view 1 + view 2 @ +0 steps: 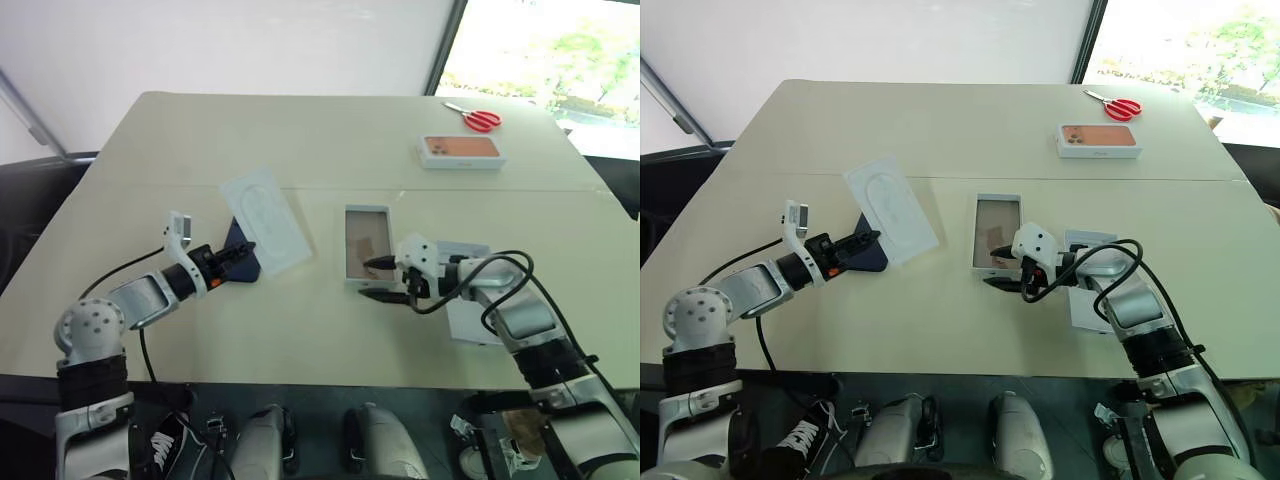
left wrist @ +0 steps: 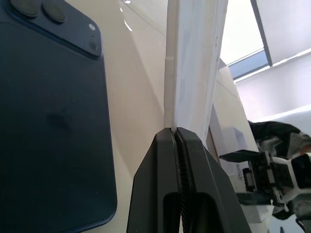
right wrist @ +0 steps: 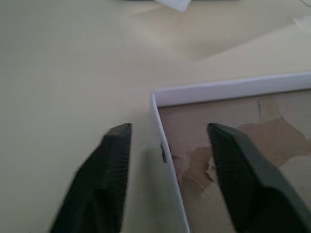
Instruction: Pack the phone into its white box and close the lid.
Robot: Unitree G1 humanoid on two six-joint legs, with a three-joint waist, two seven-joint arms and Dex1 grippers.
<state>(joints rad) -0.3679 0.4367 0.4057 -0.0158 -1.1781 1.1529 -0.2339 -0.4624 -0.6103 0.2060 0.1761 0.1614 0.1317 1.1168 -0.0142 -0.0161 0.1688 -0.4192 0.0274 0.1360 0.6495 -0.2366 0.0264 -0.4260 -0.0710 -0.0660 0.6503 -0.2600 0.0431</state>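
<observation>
Between the right gripper's [image 3: 167,160] parted jaws the box's [image 1: 367,243] near wall is standing, long axis running away; left gripper [image 2: 178,141] is clamping the insert [image 1: 266,220] above the phone [image 2: 53,121]

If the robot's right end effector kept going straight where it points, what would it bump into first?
Probably the white box: its near wall already stands between the right end effector's open fingers, so that wall comes first, then the brown floor inside.

The beige table [image 1: 330,150] bears the white box [image 1: 366,245], the phone [image 1: 238,250], scissors [image 1: 473,116].
</observation>
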